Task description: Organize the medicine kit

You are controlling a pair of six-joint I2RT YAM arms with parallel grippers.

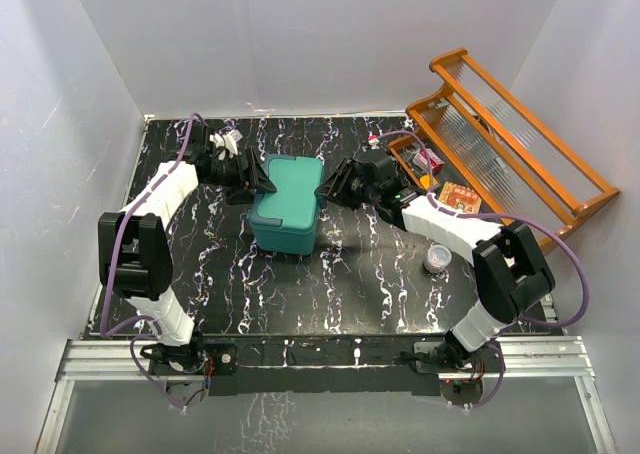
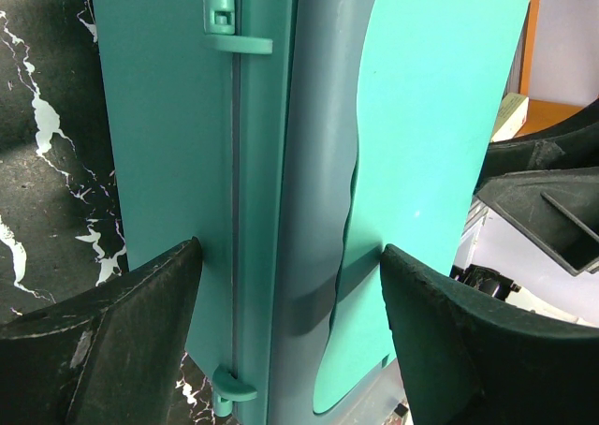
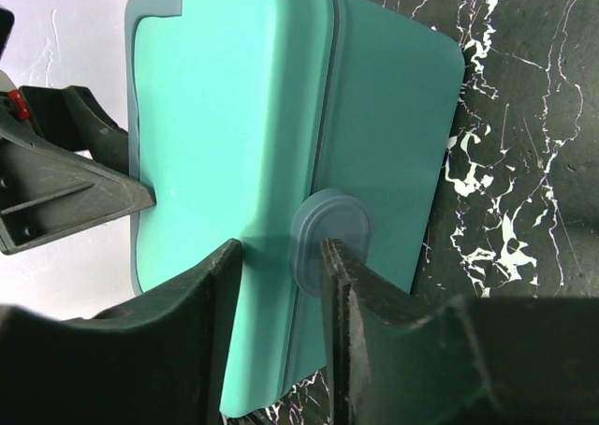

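Where the black marbled table (image 1: 330,294) reaches its middle stands the medicine kit (image 1: 290,199), teal, lid shut, corners rounded, long axis running roughly 12 to 6 o'clock.

- Left gripper (image 1: 255,187): at the kit's 9 o'clock side. Fingers (image 2: 112,341) spread wide astride the hinged edge (image 2: 234,43), one by the back wall, one over the lid. Contact cannot be told.
- Right gripper (image 1: 335,186): at the kit's 2 o'clock side. Fingers (image 3: 187,331) set close about the lid's front rim at the round latch (image 3: 311,228). Whether they clamp it cannot be told.
- Orange wooden rack (image 1: 520,144): at 2 o'clock, on the table's right edge, well apart from the kit.
- Small jar (image 1: 437,257): at 4 o'clock, beside the right arm.
- Open room: bare surface from the kit's 6 o'clock edge to the table's near edge, and a narrower strip at 12 o'clock before the white wall (image 1: 300,44). Both flanks are taken by the arms.
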